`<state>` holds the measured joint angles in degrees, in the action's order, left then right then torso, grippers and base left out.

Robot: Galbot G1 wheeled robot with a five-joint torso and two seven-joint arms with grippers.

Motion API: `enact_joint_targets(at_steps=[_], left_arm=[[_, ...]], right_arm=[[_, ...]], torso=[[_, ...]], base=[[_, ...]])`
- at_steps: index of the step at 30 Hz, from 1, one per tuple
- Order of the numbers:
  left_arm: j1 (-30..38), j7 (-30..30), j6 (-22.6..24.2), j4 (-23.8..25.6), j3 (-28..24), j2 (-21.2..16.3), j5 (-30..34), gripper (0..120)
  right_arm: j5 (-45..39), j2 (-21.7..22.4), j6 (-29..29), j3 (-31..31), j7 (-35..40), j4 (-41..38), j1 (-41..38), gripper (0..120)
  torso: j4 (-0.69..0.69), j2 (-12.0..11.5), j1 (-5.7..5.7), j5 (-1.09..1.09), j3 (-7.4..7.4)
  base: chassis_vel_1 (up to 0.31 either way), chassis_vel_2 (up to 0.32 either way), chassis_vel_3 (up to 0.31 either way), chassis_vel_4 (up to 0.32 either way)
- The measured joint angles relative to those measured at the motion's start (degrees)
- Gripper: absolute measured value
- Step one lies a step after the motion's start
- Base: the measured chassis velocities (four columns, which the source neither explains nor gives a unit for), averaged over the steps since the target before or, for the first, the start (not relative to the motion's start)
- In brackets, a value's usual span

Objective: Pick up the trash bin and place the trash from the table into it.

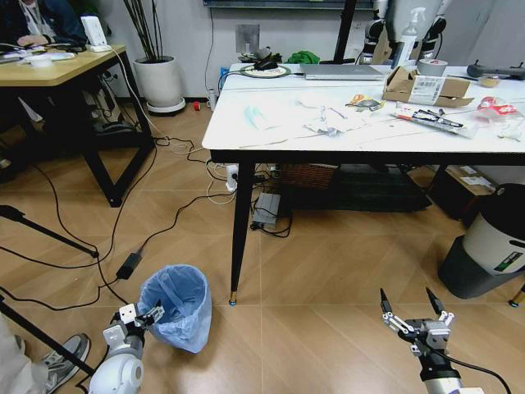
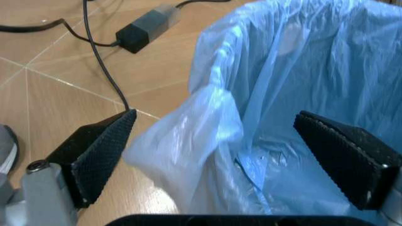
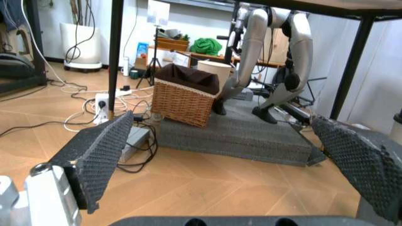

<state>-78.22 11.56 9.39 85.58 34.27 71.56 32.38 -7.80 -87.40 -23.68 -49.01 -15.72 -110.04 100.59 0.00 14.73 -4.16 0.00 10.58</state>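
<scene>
The trash bin (image 1: pixel 175 305), lined with a crinkly light-blue bag, stands on the floor beside the table's front left leg. My left gripper (image 1: pixel 146 316) is open at its near rim. In the left wrist view the bin's bagged rim (image 2: pixel 213 127) lies between the fingers (image 2: pixel 100 150), one outside over the floor and one inside the bag, neither touching it. My right gripper (image 1: pixel 413 308) hangs open low over the bare floor at the right. On the white table (image 1: pixel 246 135) lies the trash: a torn cardboard box (image 1: pixel 422 86), tissues and wrappers (image 1: pixel 332 121).
A white-and-black cylinder (image 1: pixel 492 246) stands at the right. Cables and a power adapter (image 1: pixel 129 265) cross the floor left of the bin. The black table leg (image 1: pixel 239 234) is just beyond the bin. A wicker basket (image 3: pixel 185 96) sits under the table. A yellow desk (image 1: pixel 57 70) is far left.
</scene>
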Motion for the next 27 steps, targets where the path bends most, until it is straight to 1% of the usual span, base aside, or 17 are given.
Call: enact_joint_targets(at_steps=[1, 3, 4, 10, 11, 17, 18, 19, 22, 23, 24, 27], left_arm=[[0.13, 0.02, 0.03, -0.02, 0.0, 0.01, 0.02, 98], [0.67, 0.07, 0.12, -0.33, -0.13, 0.04, 0.07, 91], [0.67, 0.07, 0.12, -0.33, -0.13, 0.04, 0.07, 91], [1.16, -0.21, 0.13, -1.8, -0.51, 0.48, -0.04, 68], [1.16, -0.21, 0.13, -1.8, -0.51, 0.48, -0.04, 68], [1.64, -0.46, 0.17, -2.42, -0.72, 0.69, -0.01, 41], [1.64, -0.46, 0.17, -2.42, -0.72, 0.69, -0.01, 41], [1.72, -0.51, 0.22, -2.49, -0.74, 0.72, 0.06, 38], [1.78, -0.72, 0.25, -2.56, -0.73, 0.85, 0.13, 22], [1.78, -0.72, 0.25, -2.56, -0.73, 0.85, 0.13, 22], [1.73, -0.83, 0.26, -2.56, -0.7, 0.87, 0.12, 20], [1.45, -1.3, 0.26, -2.49, -0.58, 1.03, 0.13, 6]], right_arm=[[0.0, -0.01, 0.06, 0.03, 0.01, 0.02, -0.07, 100], [0.0, -0.06, 0.28, 0.21, 0.02, 0.05, -0.35, 100], [0.0, -0.06, 0.28, 0.21, 0.02, 0.05, -0.35, 100], [-0.1, 0.06, 0.77, 0.32, 0.07, 0.0, -0.71, 100], [-0.1, 0.06, 0.77, 0.32, 0.07, 0.0, -0.71, 100], [-0.21, 0.24, 1.07, 0.32, 0.09, -0.29, -0.83, 100], [-0.21, 0.24, 1.07, 0.32, 0.09, -0.29, -0.83, 100], [-0.21, 0.25, 1.11, 0.32, 0.09, -0.31, -0.85, 100], [-0.23, 0.33, 1.2, 0.33, 0.11, -0.35, -0.93, 100], [-0.23, 0.33, 1.2, 0.33, 0.11, -0.35, -0.93, 100], [-0.24, 0.37, 1.23, 0.34, 0.11, -0.36, -0.96, 100], [-0.29, 0.55, 1.34, 0.34, 0.12, -0.36, -1.05, 100]], torso=[[0.0, 0.0, 0.0, 0.0, 0.0], [0.0, 0.0, 0.0, 0.0, 0.0], [0.0, 0.0, 0.0, 0.0, 0.0], [0.0, 0.01, 0.0, 0.0, 0.0], [0.0, 0.01, 0.0, 0.0, 0.0], [0.0, 0.02, 0.0, 0.02, 0.0], [0.0, 0.02, 0.0, 0.02, 0.0], [0.0, 0.02, 0.0, 0.02, 0.0], [0.0, 0.02, 0.0, 0.02, 0.0], [0.0, 0.02, 0.0, 0.02, 0.0], [0.0, 0.02, 0.0, 0.02, 0.0], [0.0, 0.02, 0.0, 0.02, 0.01]], base=[[0.0, 0.0, 0.0, 0.0], [0.0, 0.0, 0.0, 0.0], [0.0, 0.0, 0.0, 0.0], [0.0, 0.0, 0.0, 0.0], [0.0, 0.0, 0.0, 0.0], [0.0, 0.0, 0.0, 0.0], [0.0, 0.0, 0.0, 0.0], [0.0, 0.0, 0.0, 0.0], [0.0, 0.0, 0.0, 0.0], [0.0, 0.0, 0.0, 0.0], [0.0, 0.0, 0.0, 0.0], [0.0, 0.0, 0.0, 0.0]])
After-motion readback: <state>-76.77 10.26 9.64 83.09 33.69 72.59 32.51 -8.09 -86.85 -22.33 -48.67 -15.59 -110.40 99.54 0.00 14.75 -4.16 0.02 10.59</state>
